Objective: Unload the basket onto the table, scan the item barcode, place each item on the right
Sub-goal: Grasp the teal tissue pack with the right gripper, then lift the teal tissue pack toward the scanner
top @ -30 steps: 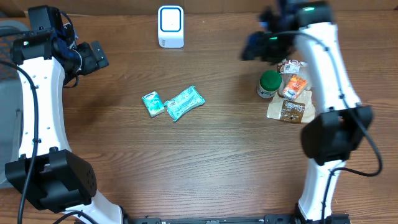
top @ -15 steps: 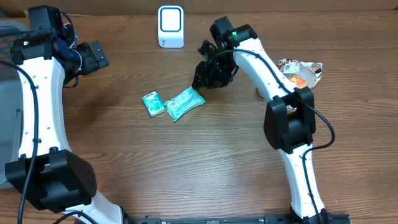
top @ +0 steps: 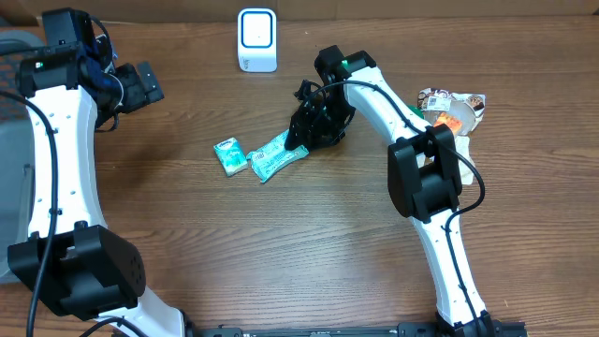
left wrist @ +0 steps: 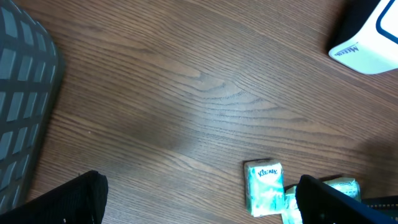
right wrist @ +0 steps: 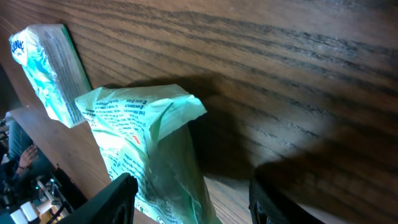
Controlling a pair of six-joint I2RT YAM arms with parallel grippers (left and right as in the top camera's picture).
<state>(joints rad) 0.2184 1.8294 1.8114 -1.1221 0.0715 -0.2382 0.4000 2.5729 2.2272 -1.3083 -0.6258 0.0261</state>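
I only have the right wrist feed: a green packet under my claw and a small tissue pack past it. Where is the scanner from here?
Observer: Overhead shows a white box, likely the scanner, standing at the table's far edge. It is beyond the green packet and apart from the right claw.
Operator: Is the left arm in the way?
Observer: No. The left claw hangs open and empty at the far left, away from the packet and the tissue pack.
Operator: Anything else on the table?
Observer: A cluster of snack packets lies on the right side, partly behind your arm.
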